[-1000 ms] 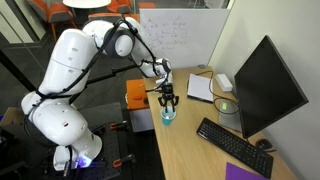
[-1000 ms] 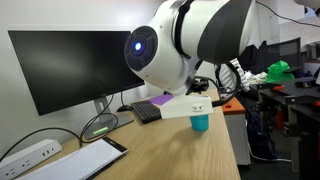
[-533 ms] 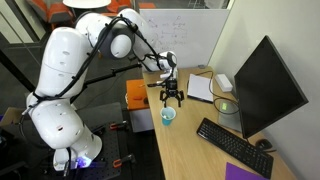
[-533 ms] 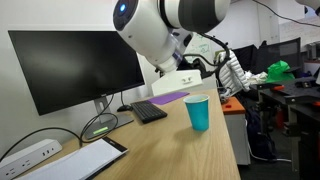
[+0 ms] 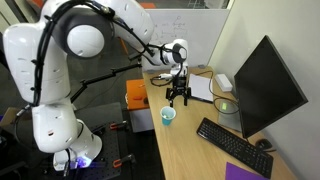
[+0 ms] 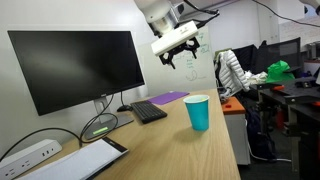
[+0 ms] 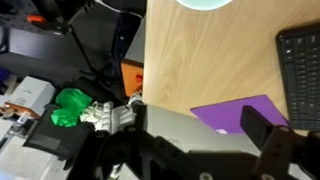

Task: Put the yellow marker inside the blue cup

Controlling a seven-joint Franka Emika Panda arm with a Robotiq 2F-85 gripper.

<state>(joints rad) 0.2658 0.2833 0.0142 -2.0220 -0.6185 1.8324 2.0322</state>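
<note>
Below the gripper (image 6: pixel 178 57), spread open and empty, stands the blue cup (image 6: pixel 198 112).

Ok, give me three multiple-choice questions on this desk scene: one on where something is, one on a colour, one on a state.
1. Where is the gripper? A inside the blue cup; B in the air above the desk; C lying flat on the desk.
2. What colour is the pad beside the keyboard? A red; B green; C purple.
3. How does the blue cup stand? A upright; B on its side; C upside down.
Answers: B, a clear gap shows below the gripper; C, the pad is purple in both exterior views; A, its mouth faces up.
</note>
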